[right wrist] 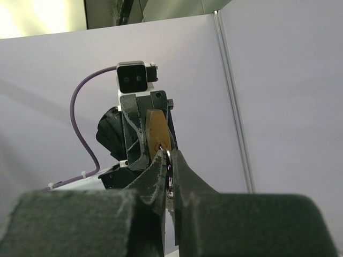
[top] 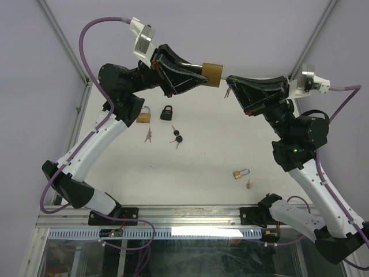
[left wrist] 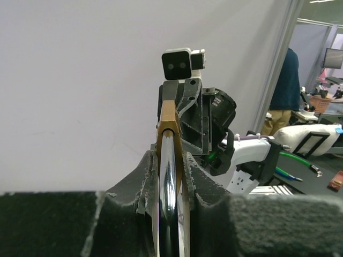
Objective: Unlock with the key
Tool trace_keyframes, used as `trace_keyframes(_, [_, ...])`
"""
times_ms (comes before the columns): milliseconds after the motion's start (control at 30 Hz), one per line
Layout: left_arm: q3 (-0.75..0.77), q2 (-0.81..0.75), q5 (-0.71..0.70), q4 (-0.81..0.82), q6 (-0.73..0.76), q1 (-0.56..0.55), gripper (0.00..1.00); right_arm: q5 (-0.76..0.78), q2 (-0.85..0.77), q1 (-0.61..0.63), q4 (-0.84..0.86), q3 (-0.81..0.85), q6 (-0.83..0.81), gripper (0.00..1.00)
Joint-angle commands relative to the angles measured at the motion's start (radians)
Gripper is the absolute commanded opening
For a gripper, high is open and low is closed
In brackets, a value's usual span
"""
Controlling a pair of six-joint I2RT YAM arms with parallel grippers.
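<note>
While left hand (top: pixel 202 78) clamps brass padlock (top: pixel 213 74) midair | right hand (top: pixel 233 81) pinches key (top: pixel 225 77) at its keyhole

robotics lab: white wall panels (top: pixel 190 23), aluminium frame (top: pixel 62 41), monitor (left wrist: pixel 334 57) and person (left wrist: pixel 283 80) beyond

Here's how it looks from my end. The overhead cam sits above and behind the arm bases and looks down across the whole tabletop (top: pixel 207 167) to its far edge. The left wrist cam (right wrist: pixel 136 76) looks along the left claw (left wrist: pixel 169 160), super close, straight at the right wrist cam (left wrist: pixel 179 63), which stares back along the right claw (right wrist: pixel 168 156). All three catch the brass padlock (top: pixel 212 74) and key (top: pixel 226 77) above the far edge.
</note>
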Motion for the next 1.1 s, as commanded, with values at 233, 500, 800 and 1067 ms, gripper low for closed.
trace_keyframes(233, [-0.046, -0.054, -0.027, -0.036, 0.123, -0.017, 0.0, -0.129, 0.067, 0.025, -0.091, 0.106, -0.095, 0.0])
trace_keyframes(500, [-0.078, -0.045, -0.041, -0.033, 0.121, -0.033, 0.0, -0.192, 0.15, 0.094, -0.154, 0.17, -0.163, 0.0])
trace_keyframes(800, [-0.101, -0.056, -0.043, -0.024, 0.167, -0.03, 0.0, -0.246, 0.174, 0.123, -0.28, 0.164, -0.211, 0.0])
trace_keyframes(1067, [-0.288, -0.222, 0.006, -0.177, 0.884, -0.016, 0.0, -0.078, 0.149, 0.085, -0.544, 0.165, 0.21, 0.0])
